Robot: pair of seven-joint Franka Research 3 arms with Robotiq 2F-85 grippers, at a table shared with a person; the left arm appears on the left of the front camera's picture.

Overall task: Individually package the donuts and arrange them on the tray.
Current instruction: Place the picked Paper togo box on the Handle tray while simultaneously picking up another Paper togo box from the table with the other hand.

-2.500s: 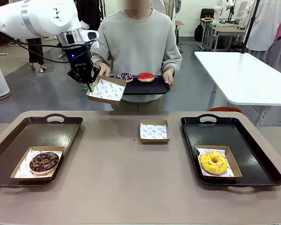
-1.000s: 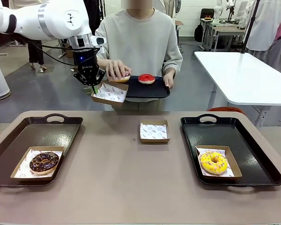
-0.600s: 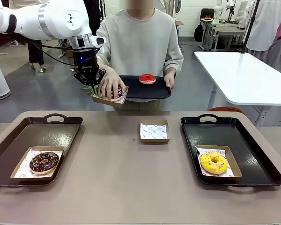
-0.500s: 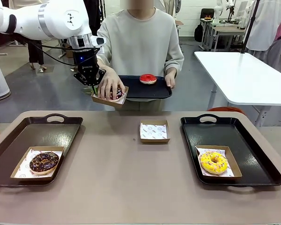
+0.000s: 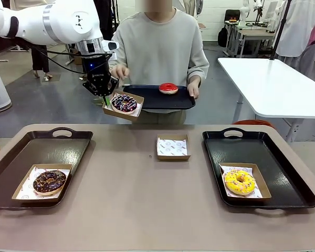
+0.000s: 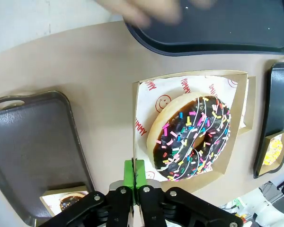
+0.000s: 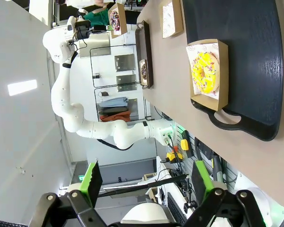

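A person's hand [image 6: 149, 10] is blurred and cut off by the top edge.

Table [image 5: 136, 210]: near half bare between the trays; open passage across the middle.
Empty box [image 5: 173, 147]: sole obstacle at centre; clear lanes on either side.
Left tray [image 5: 52, 149]: far part bare; boxed chocolate donut [image 5: 49, 181] fills its near right corner.
Right tray [image 5: 236, 147]: far part bare; boxed yellow donut [image 5: 239, 181] sits by its near edge.
Above the far edge, left of centre: left gripper [image 5: 104, 98] clamped on a box [image 5: 118, 113], just beside the person's black tray [image 5: 147, 97]; a hand [image 5: 121, 71] behind. Blocked.
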